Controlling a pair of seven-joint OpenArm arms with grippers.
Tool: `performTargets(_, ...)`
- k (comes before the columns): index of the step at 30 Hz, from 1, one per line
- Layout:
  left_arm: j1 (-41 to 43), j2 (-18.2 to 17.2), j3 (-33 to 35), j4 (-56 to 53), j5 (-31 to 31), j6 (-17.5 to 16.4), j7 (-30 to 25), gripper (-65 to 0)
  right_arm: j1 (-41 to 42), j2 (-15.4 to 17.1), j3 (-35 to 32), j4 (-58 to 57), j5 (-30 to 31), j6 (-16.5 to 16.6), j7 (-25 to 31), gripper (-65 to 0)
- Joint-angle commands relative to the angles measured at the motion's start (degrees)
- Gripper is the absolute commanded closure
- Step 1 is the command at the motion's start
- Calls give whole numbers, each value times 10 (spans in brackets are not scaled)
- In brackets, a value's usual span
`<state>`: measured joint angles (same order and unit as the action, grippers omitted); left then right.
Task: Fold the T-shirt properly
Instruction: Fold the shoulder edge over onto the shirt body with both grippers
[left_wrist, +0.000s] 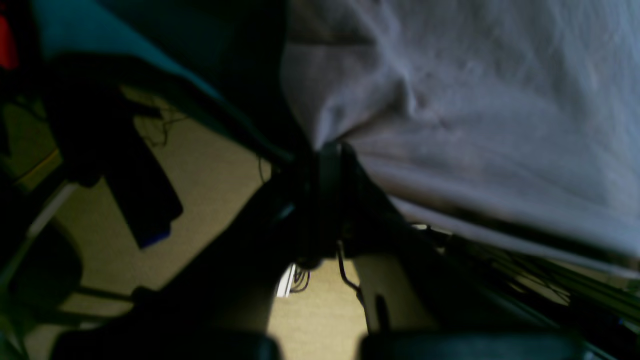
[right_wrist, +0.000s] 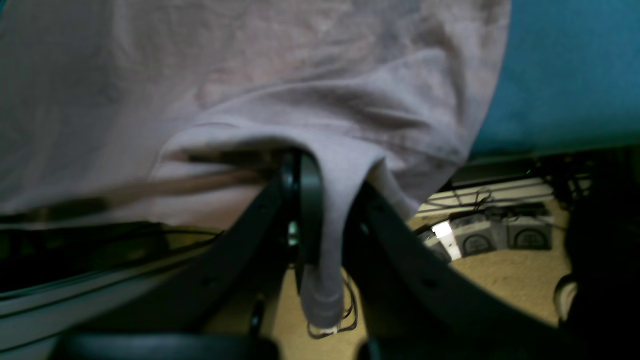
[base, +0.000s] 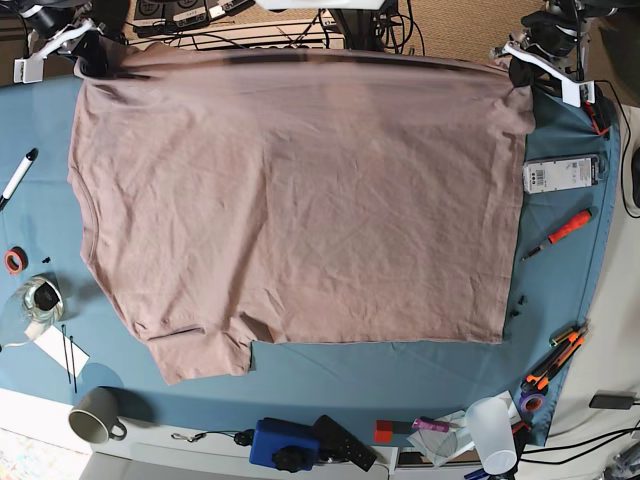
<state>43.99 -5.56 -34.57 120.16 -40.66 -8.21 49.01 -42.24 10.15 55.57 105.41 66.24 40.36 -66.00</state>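
The dusty-pink T-shirt (base: 300, 200) lies spread over most of the blue table cloth (base: 380, 370), with one short sleeve at the lower left (base: 195, 350). Its far edge is stretched taut between my two grippers at the back of the table. At the back right corner my left gripper (base: 518, 72) is shut on the shirt; in the left wrist view the dark jaws (left_wrist: 330, 150) pinch a corner of the fabric (left_wrist: 475, 100). At the back left my right gripper (base: 92, 55) is shut on the shirt; a fold of the cloth (right_wrist: 322, 280) hangs down between its jaws (right_wrist: 325, 170).
Left of the shirt lie a marker pen (base: 17, 177), a red tape roll (base: 14, 261), a glass (base: 38, 300) and a grey mug (base: 95, 415). A blue box (base: 280, 443) and a white cup (base: 493, 428) stand at the front edge. A white device (base: 560, 174), a red screwdriver (base: 565, 229) and orange pliers (base: 560, 350) lie on the right.
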Motion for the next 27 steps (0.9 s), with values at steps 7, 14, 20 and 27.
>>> performTargets(7,-17,-7,-4,10,6,6,-21,0,24,13,-2,7,-32,-4,24,0)
performTargets(14,-33,-23,-4,10,11,7,-41,0,56,22,-53,7,-101,-4,55,0)
performTargets(20,-55,-25,5,9,17,7,-52,0,95,23,-68,7,-147,-4,65,0)
performTargets(27,-91,-27,99,9,139,60,-101,0,133,23,-74,7,-184,-18,76,0)
